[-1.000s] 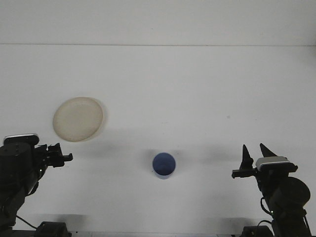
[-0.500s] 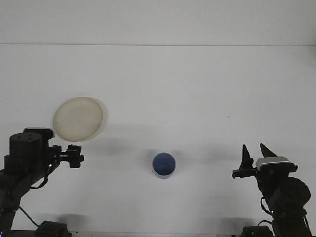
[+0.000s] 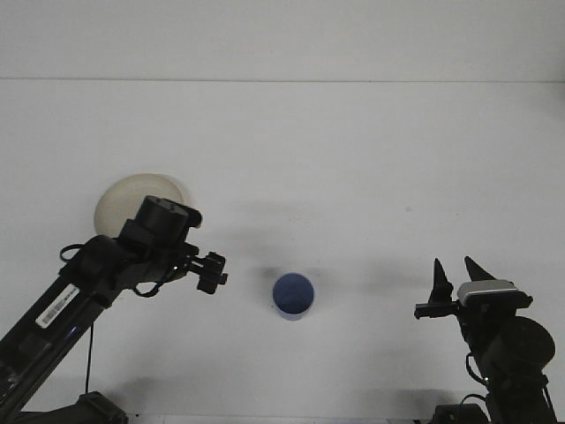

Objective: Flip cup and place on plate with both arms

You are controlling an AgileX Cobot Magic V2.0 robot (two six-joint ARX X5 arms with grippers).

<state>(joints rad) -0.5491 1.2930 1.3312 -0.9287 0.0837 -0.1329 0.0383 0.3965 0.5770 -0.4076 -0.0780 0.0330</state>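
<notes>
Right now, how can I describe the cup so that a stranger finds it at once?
Look at the white table, near its front edge and about midway between the two robot arms. There stands a small blue cup, just right of the left hand. It is the only blue thing; the plate is cream and flat.

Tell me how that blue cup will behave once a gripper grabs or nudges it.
The blue cup looks small and thin-walled, so it is probably light and may slide or tip if the left gripper bumps it. Its round, smooth-looking wall could slip between fingers unless squeezed squarely. If it tips over, its round side would likely let it roll across the bare table.
</notes>
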